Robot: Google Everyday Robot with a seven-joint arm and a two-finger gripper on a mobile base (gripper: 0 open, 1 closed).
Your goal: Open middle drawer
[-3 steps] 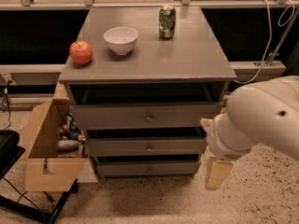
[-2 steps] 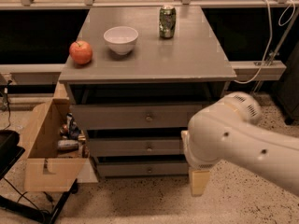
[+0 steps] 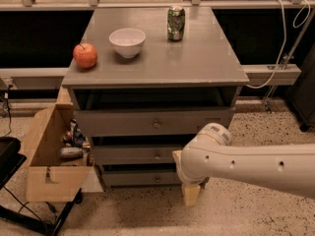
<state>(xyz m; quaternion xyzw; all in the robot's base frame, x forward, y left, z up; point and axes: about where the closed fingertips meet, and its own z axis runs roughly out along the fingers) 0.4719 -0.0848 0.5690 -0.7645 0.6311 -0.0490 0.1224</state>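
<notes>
The middle drawer (image 3: pixel 130 155) sits in the grey desk (image 3: pixel 197 58), between a taller top drawer (image 3: pixel 118 123) and a bottom drawer (image 3: pixel 130 178). Its small round knob (image 3: pixel 157 155) is in the centre of the flat front. The top drawer's front stands out nearer than the middle one's, with a dark gap showing above each. I cannot tell whether the middle drawer is fully pushed in. The right end of its front is hidden behind the robot.

The white arm (image 3: pixel 256 167) comes in from the right edge and runs leftward, low across the front of the desk. It ends in a rounded joint (image 3: pixel 209 139) that covers the right ends of the middle and bottom drawers. Below that joint the pale tan tool (image 3: pixel 191 194) points down toward the speckled floor (image 3: pixel 236 215), in front of the right end of the bottom drawer and near the desk's right foot. It is to the right of and lower than the middle drawer's knob, not touching it. It holds nothing that I can see, and it is fully open.

On the desk top a red apple (image 3: pixel 85 55) lies near the left edge. A white bowl (image 3: pixel 127 42) stands just right of it, and a green can (image 3: pixel 175 23) stands upright farther back. An open cardboard box (image 3: pixel 42 183) with a few items inside rests on the floor against the desk's left side.
</notes>
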